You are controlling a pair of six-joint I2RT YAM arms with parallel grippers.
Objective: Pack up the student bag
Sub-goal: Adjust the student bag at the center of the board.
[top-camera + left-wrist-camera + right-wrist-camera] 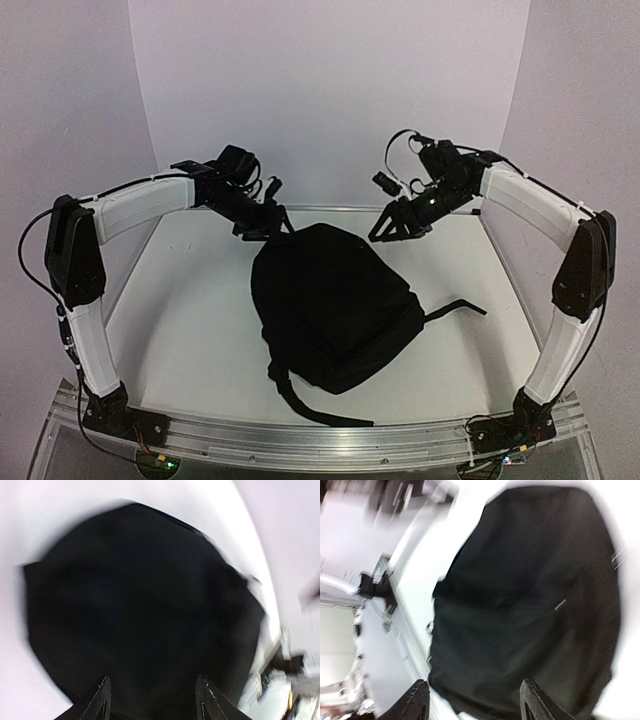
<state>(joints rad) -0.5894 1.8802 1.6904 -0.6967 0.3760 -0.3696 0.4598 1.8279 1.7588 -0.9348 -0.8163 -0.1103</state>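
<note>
White smooth table [190,330], rounded black soft fabric student bag [335,305]

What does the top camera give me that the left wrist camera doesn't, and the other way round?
Top camera only: both arms, with the left gripper and right gripper hanging near the far end of the backpack, and its loose straps trailing toward the arm bases. Left wrist camera only: a close, blurred look past the left gripper's fingers, which stand apart with nothing between them. Both: the black backpack lying on the white table, with no opening visible.
</note>
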